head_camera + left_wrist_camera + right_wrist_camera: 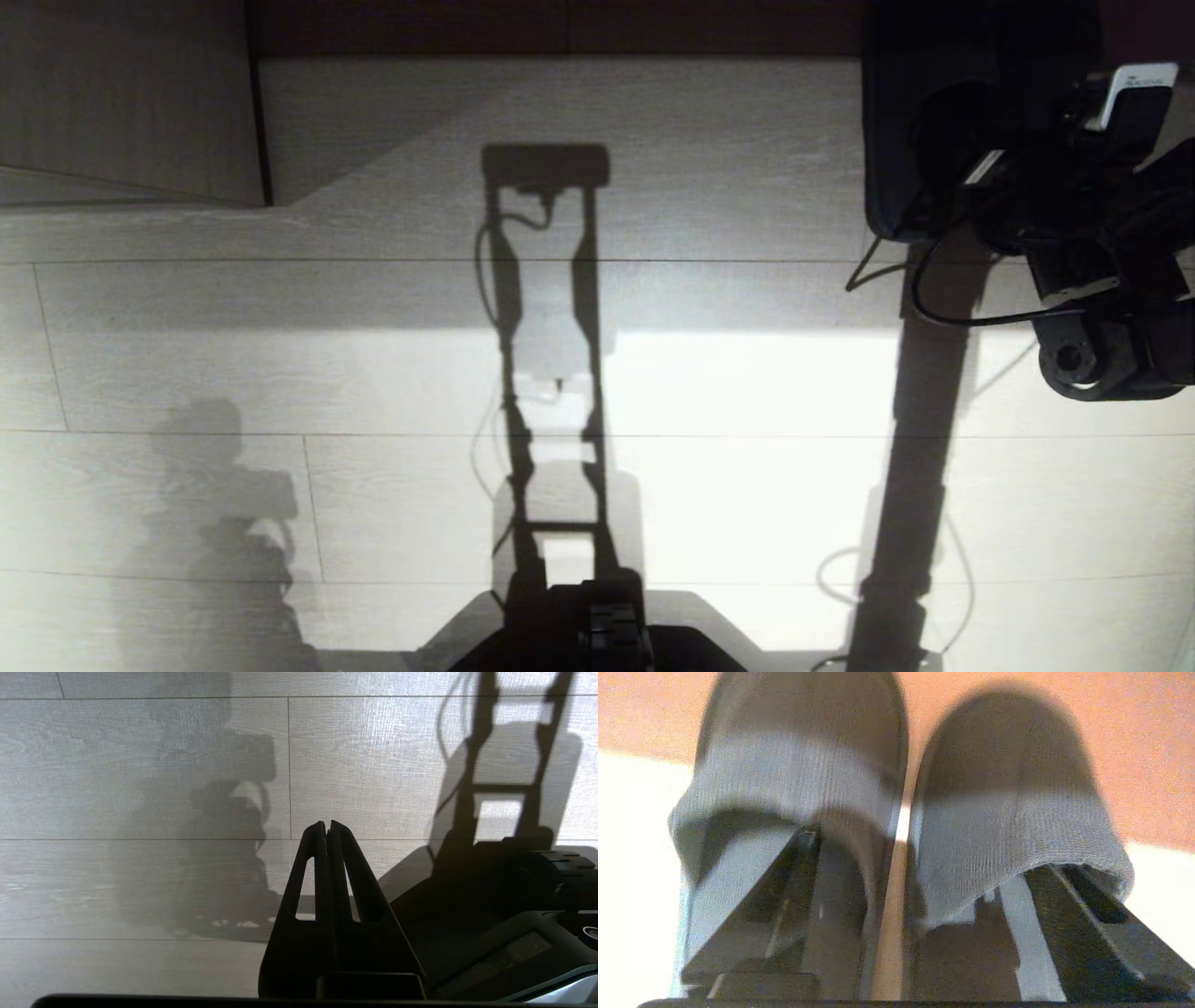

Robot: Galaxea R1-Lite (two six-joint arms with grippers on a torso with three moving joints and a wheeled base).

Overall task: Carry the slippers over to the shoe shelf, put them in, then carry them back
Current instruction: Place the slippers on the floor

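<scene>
The slippers [896,140], dark grey fabric with rounded toes, lie side by side on the pale floor at the far right, partly under my right arm [1083,243]. In the right wrist view they fill the picture: one slipper [794,765] beside the other slipper [1008,793], with a thin gap between them. My right gripper [920,858] is open, and one finger [803,868] reaches into each slipper's opening. My left gripper [327,823] hangs shut and empty over the floor. The shoe shelf is out of view.
A pale wood panel [131,93] with a dark edge stands at the far left, and a dark band [560,28] runs along the far side of the plank floor [747,420]. My base [607,635] is at the near edge and throws long shadows.
</scene>
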